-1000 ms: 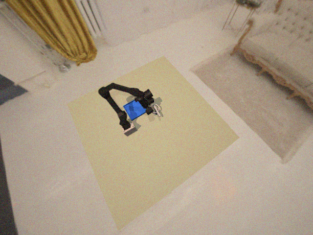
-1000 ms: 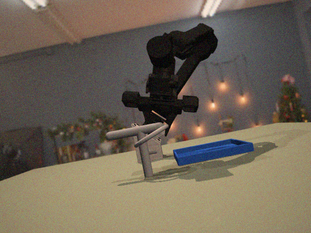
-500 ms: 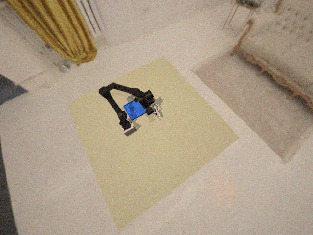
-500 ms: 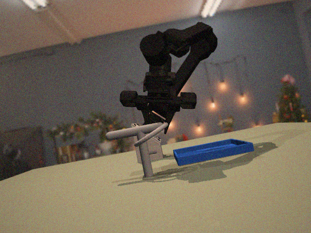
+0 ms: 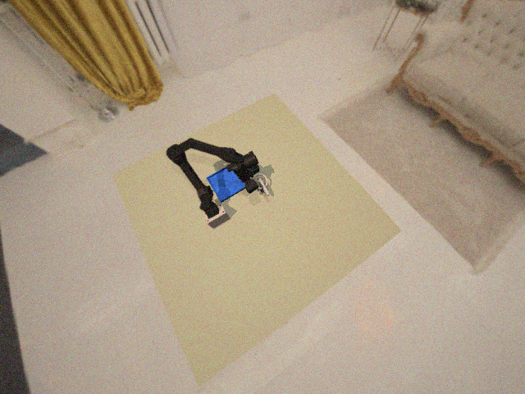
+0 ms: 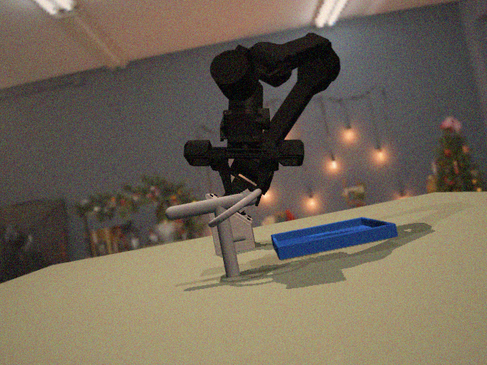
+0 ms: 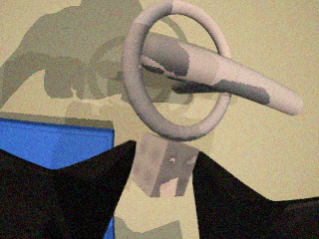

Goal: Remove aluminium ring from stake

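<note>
The tool (image 5: 255, 176) (image 6: 242, 196) (image 7: 165, 151) is closed on the welded tab (image 7: 154, 166), which shows between its fingers at the bottom centre of the wrist frame. Directly above it there is the ring (image 5: 269, 180) (image 6: 236, 210) (image 7: 131, 65), tilted in the exterior view, its lower side crossing the stake (image 6: 228, 247) just under the cross-bar (image 5: 265, 188) (image 6: 190, 209) (image 7: 254, 91). The bar's long axis runs from inside the ring's opening to the right of the wrist frame, so the ring probably needs working off the bar's right end, then towards the blue tray (image 5: 226, 183) (image 6: 322, 243) (image 7: 55, 136) at lower left. The fingers' grip is hard to make out in the exterior view; the stake's foot is hidden from above.
</note>
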